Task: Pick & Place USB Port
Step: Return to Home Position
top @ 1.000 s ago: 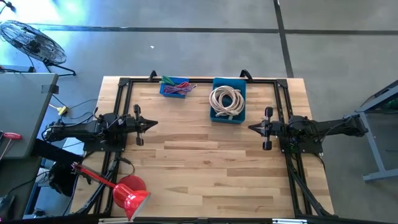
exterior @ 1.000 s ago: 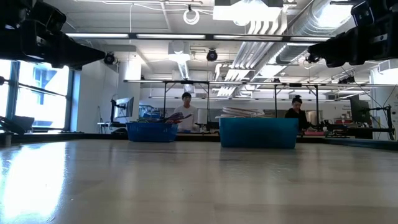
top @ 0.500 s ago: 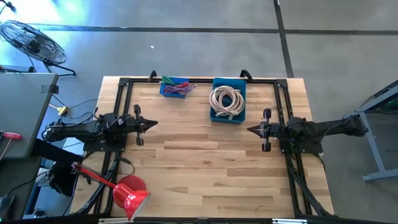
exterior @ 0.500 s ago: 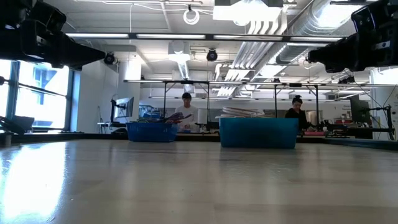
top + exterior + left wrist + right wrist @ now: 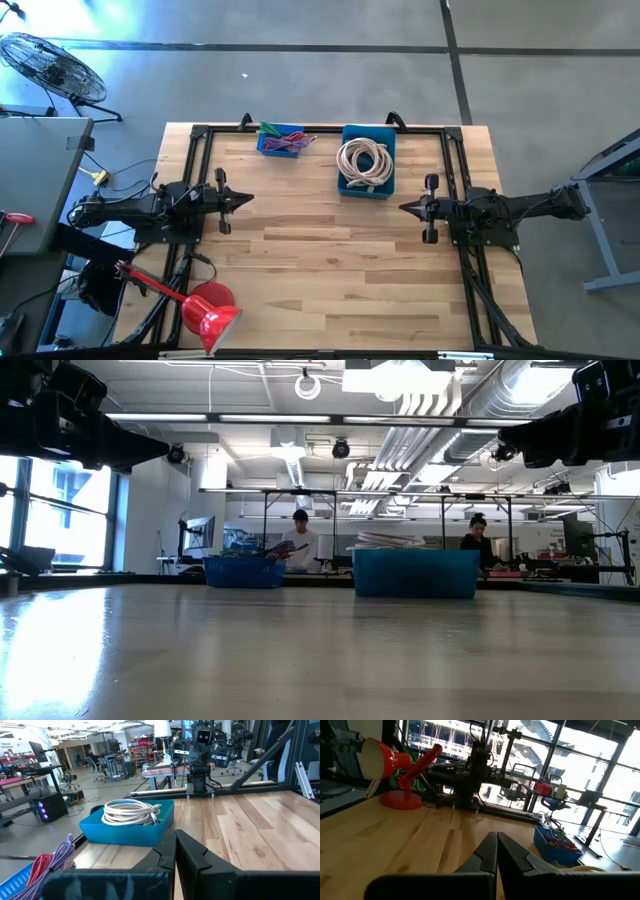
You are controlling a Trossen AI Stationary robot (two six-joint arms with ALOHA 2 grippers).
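My left gripper (image 5: 245,198) hangs shut over the table's left side, pointing level toward the middle, with nothing in it; its joined fingertips show in the left wrist view (image 5: 175,833). My right gripper (image 5: 403,208) hangs shut over the right side, facing it, also with nothing in it (image 5: 496,835). A blue bin (image 5: 366,162) at the far edge holds a coil of white cable (image 5: 131,812). A smaller blue bin (image 5: 283,140) to its left holds red, purple and green cords. I cannot make out a USB port as such in any view.
A red desk lamp (image 5: 205,310) stands at the near left corner. A black frame (image 5: 320,130) runs along the table's far, left and right sides. Bare wood (image 5: 320,250) lies between the two arms. People sit at desks in the room beyond (image 5: 300,540).
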